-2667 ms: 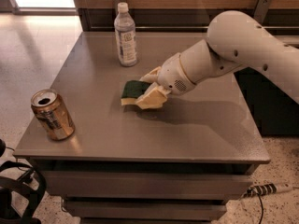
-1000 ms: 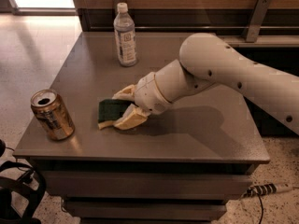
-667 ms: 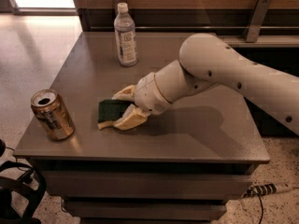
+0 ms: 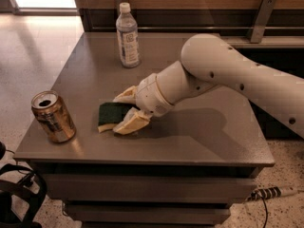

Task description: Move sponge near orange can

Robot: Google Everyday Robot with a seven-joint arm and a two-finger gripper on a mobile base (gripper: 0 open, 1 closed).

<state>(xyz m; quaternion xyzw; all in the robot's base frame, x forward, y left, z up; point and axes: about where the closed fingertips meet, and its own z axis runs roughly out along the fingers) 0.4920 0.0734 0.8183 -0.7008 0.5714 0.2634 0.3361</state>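
The sponge [image 4: 110,114], dark green on top with a pale yellow base, lies low on the grey table [image 4: 199,137], a short way right of the orange can [image 4: 53,117]. The can stands upright near the table's front left corner, its top opened. My gripper [image 4: 122,113] reaches in from the right. Its two yellowish padded fingers [image 4: 132,122] sit on either side of the sponge's right end, opening around it. A small gap of bare table separates the sponge from the can.
A clear plastic bottle [image 4: 127,34] with a white cap stands upright at the back of the table. My white arm [image 4: 223,75] crosses the right half of the table. The table's front edge lies just below the sponge and can.
Since 2.7 s ago my gripper has carried the sponge left and forward, toward the can. Over the last second it has been opening.
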